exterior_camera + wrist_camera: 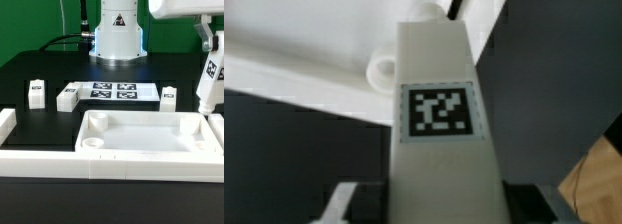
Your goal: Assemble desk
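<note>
My claw (207, 45) clenched on one white leg (209, 85), held upright by the desk tray (150, 140) corner at the exterior view's right, three other legs (37, 93) resting apart on the black tabletop (30, 70) beyond the tray

A: What does the tabletop (150, 118) show?
B: White plastic, smooth, with a soft sheen along the rim.
A: And the leg (441, 165) seen close in the wrist view?
B: The same white plastic, smooth and nearly matt. Its tag (441, 110) is a flat black-and-white print, without gloss.
A: The table (45, 75)?
B: Black, matt, even. The marker board (112, 90) on it is thin, white, matt and paper-like.
</note>
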